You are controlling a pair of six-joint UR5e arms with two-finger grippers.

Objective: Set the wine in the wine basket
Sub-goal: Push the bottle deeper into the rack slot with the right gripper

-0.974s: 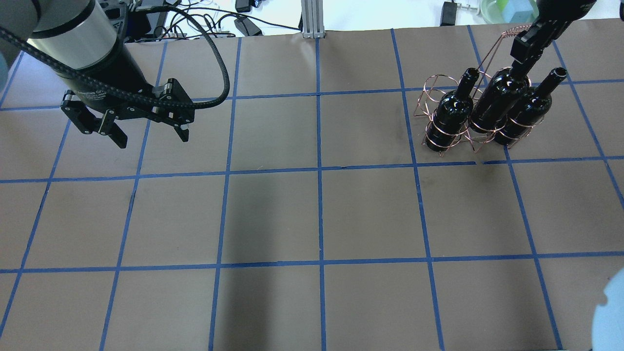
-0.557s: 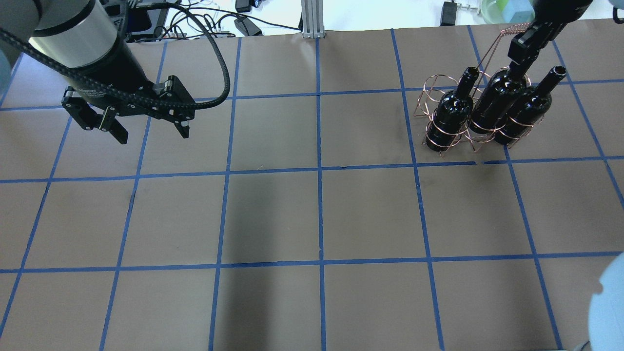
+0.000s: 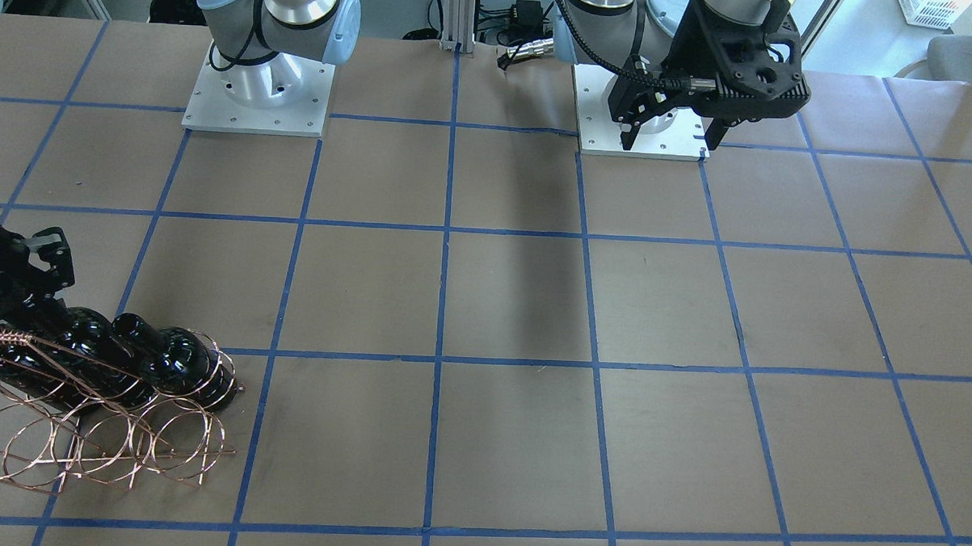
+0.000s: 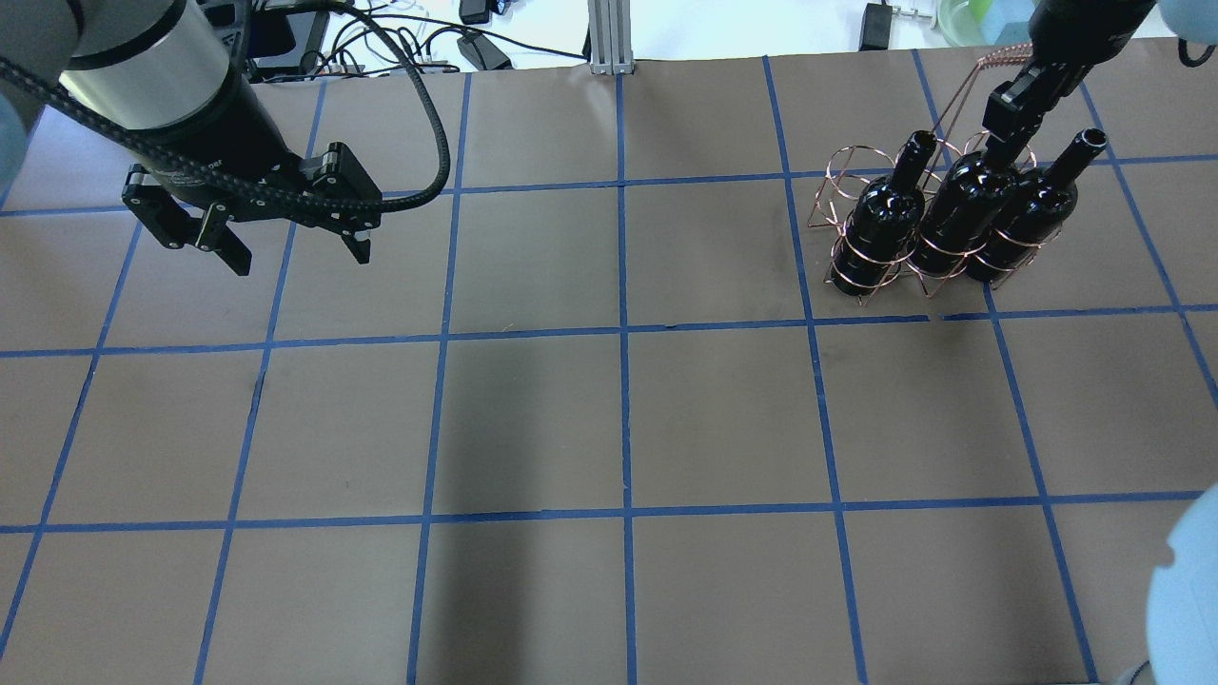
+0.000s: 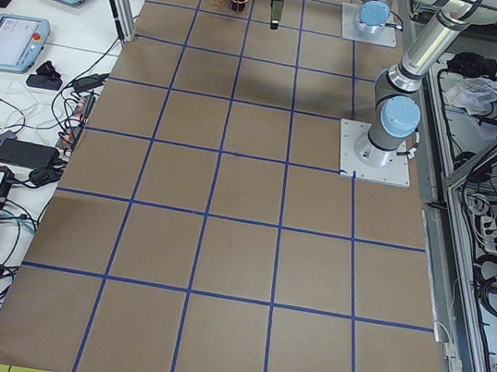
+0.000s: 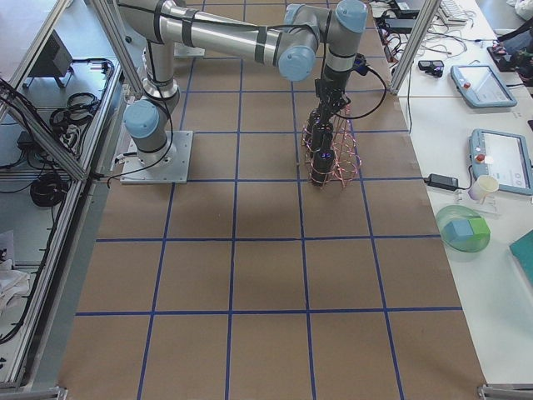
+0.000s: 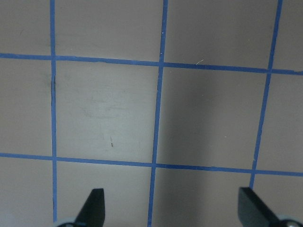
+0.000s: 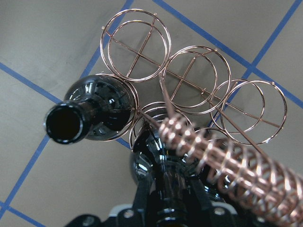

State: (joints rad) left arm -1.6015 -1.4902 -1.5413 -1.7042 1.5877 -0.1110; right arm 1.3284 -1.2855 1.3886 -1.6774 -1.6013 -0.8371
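Black glass between the fingers: my right gripper (image 4: 999, 143) is clamped on the neck of the wine (image 4: 961, 214), coming down on it from above. In the right wrist view a finger (image 8: 142, 191) sits on each side of that neck, pressed against it.

The wine stands in the middle loop of the wine basket (image 8: 138, 45), in the row on my side. Whether its base rests on the bottom wire I cannot tell. It has a like bottle on each side, touching or nearly so: first neighbour bottle (image 4: 880, 224) toward the table's middle, second neighbour bottle (image 4: 1032, 214) toward the table's edge. Both have open mouths. The three loops of the far row hold nothing. The twisted handle (image 8: 227, 165) crosses just beside my fingers.

The basket stands on the table (image 4: 723, 419), brown paper gridded with blue tape, in the far right part.

My left gripper (image 4: 300, 259) hangs over the far left part, well apart from the basket, its fingers (image 7: 94, 203) spread wide, holding nothing.
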